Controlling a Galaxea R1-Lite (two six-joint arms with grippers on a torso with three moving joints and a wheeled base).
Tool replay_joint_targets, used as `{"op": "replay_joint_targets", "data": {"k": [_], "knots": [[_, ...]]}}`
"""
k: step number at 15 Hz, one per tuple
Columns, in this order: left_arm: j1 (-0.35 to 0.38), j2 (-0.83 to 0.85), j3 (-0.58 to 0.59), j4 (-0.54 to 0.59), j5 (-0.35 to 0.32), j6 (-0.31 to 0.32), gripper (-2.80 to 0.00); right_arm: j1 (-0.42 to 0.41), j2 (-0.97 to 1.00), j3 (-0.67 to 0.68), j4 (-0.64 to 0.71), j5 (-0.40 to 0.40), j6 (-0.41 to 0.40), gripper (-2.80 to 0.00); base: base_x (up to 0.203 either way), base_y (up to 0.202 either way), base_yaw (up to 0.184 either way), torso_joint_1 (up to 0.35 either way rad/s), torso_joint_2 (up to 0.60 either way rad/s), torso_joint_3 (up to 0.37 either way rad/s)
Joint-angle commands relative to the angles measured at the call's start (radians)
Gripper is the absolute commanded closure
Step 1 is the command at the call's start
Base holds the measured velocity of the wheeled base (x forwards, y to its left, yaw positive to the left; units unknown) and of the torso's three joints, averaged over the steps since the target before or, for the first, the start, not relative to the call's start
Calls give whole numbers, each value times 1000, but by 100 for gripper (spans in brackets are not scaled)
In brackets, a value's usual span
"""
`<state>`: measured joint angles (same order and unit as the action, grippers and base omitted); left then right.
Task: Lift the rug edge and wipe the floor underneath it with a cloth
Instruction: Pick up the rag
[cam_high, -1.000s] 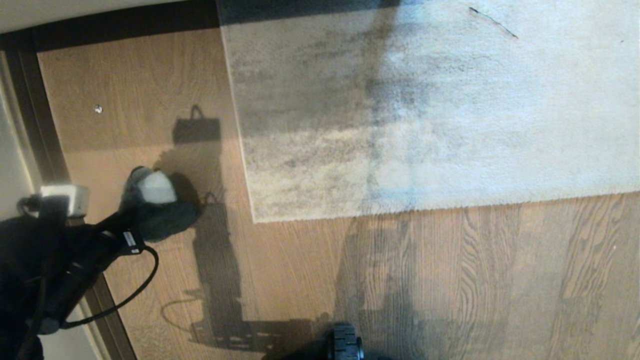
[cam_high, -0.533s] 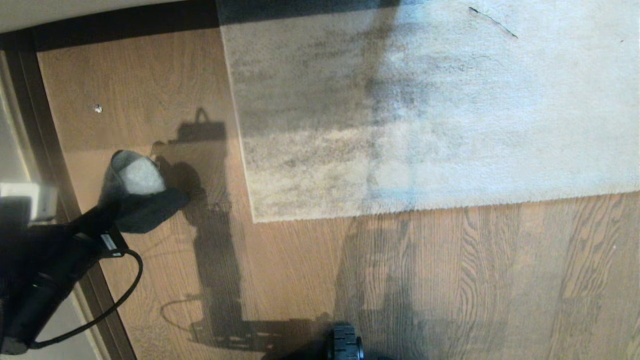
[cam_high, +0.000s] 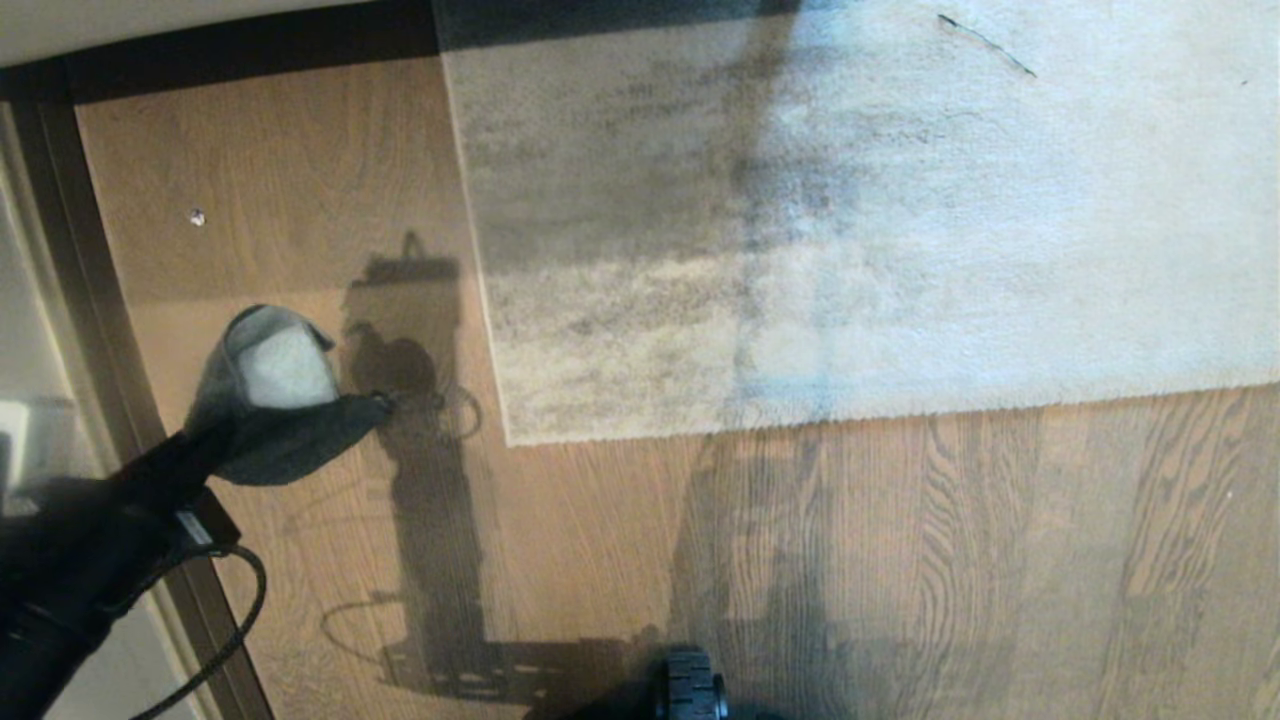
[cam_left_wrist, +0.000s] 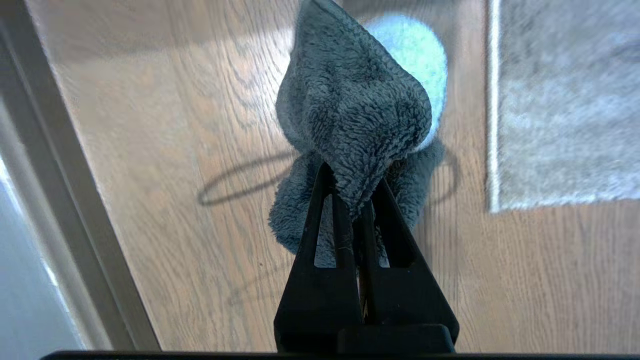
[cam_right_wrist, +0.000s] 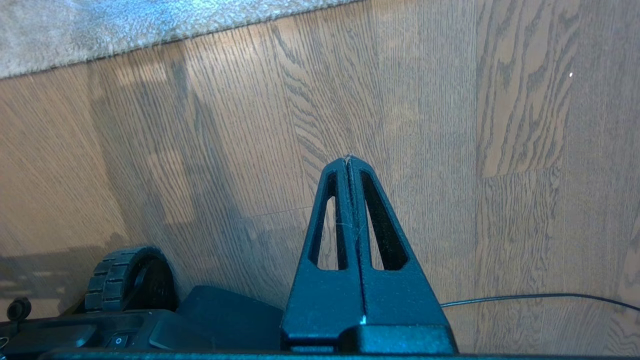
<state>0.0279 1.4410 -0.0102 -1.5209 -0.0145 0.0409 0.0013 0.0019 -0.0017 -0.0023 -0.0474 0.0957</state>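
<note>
At lower left of the head view, left end effector (cam_high: 225, 440) pinches the cloth (cam_high: 280, 400) over the floor (cam_high: 600, 560); the rug edge (cam_high: 500, 400) lies flat to its right, corner at centre frame, apart from the cloth. Left wrist view: fingers (cam_left_wrist: 320, 210) clamped on the cloth's (cam_left_wrist: 355, 110) fold, rug corner (cam_left_wrist: 495, 205) at right. Right wrist view: right end effector (cam_right_wrist: 349, 160) pressed together, empty, over bare floor (cam_right_wrist: 525, 125), base wheel (cam_right_wrist: 125, 280) at lower left.

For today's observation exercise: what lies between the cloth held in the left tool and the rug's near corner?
Only bare floor, crossed by the arm's shadow. The head view shows nothing between the cloth and the rug edge.
</note>
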Motion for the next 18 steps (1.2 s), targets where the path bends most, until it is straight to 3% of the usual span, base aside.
{"op": "replay_joint_targets", "data": {"k": [1,6,14,18], "knots": [[1,-96,10,-46,0,-2,0,0,0,0,-1,0,1,0,0,0,0,0,0,0],[3,-373,10,156,2,-8,0,0,0,1,-1,0,1,0,0,0,0,0,0,0],[10,-851,10,738,3,-11,0,0,0,0,-1,0,1,0,0,0,0,0,0,0],[58,-1069,10,997,4,-8,0,0,0,0,-1,0,1,0,0,0,0,0,0,0]]}}
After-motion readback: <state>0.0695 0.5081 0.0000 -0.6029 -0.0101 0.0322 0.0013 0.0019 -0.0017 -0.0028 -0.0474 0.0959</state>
